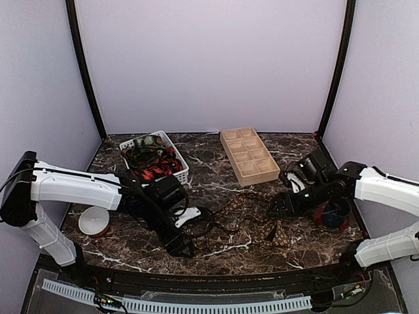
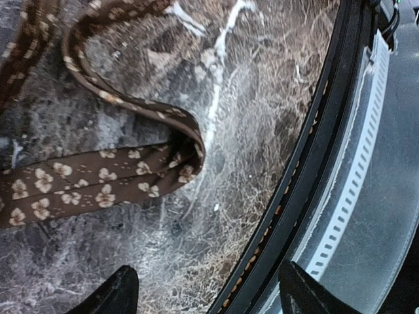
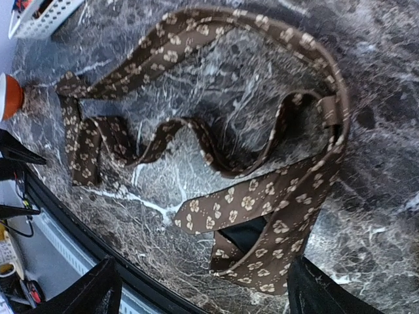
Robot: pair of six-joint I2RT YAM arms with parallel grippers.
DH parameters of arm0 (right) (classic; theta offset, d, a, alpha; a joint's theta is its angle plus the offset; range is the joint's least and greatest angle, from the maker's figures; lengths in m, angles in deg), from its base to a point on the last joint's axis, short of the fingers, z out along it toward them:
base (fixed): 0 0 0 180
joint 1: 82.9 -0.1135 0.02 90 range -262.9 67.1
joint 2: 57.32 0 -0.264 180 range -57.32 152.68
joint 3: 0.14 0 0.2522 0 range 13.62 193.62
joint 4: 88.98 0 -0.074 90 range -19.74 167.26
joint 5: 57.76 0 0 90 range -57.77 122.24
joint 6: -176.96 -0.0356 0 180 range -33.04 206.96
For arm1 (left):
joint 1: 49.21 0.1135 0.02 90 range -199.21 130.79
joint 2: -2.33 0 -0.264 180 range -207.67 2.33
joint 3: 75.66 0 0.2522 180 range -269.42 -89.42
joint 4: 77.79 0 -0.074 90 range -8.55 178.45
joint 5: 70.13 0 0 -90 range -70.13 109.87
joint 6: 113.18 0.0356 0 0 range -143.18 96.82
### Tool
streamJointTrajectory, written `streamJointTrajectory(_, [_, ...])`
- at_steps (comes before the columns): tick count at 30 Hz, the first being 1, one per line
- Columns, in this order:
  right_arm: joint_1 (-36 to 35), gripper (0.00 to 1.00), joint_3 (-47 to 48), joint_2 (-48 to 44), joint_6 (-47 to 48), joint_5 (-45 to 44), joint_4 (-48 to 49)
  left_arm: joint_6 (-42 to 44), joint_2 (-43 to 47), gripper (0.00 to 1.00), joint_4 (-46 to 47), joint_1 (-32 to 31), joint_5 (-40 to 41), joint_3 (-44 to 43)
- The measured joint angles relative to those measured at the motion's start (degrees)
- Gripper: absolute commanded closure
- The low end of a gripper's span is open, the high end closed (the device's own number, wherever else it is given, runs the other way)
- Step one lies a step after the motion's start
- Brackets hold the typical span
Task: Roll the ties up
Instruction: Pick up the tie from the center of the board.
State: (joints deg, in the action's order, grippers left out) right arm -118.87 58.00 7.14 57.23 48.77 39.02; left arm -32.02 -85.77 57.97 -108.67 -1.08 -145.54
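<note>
A brown tie (image 1: 270, 230) with tan flowers lies loosely looped on the marble table, between the two arms. In the right wrist view its wide end (image 3: 262, 209) lies folded over itself, just ahead of my right gripper (image 3: 206, 297), which is open and hovers over it. My left gripper (image 2: 209, 297) is open with nothing between its fingers. It hangs over bare marble near the table's front edge, and a bend of the tie's narrow part (image 2: 98, 183) lies a little ahead of it. More ties (image 1: 156, 169), red-and-black and dark, are piled in a white basket (image 1: 184, 171).
A wooden compartment tray (image 1: 249, 154) stands at the back centre. A white bowl (image 1: 93, 220) sits at the left under the left arm, and a red and blue bowl (image 1: 332, 216) sits under the right arm. The black front rail (image 2: 327, 150) runs close to the left gripper.
</note>
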Motion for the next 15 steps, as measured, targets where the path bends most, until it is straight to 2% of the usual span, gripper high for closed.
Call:
streamJointTrajectory(7, [-11.43,0.13,-0.9,7.45,-4.61,-5.86,2.45,1.07,-3.45,0.24,3.78,-3.06,4.76,1.31])
streamJointTrajectory(15, [-14.32,0.12,1.7,15.41,-9.53,-15.74,1.86,2.54,-8.92,0.28,9.4,-3.02,9.86,1.09])
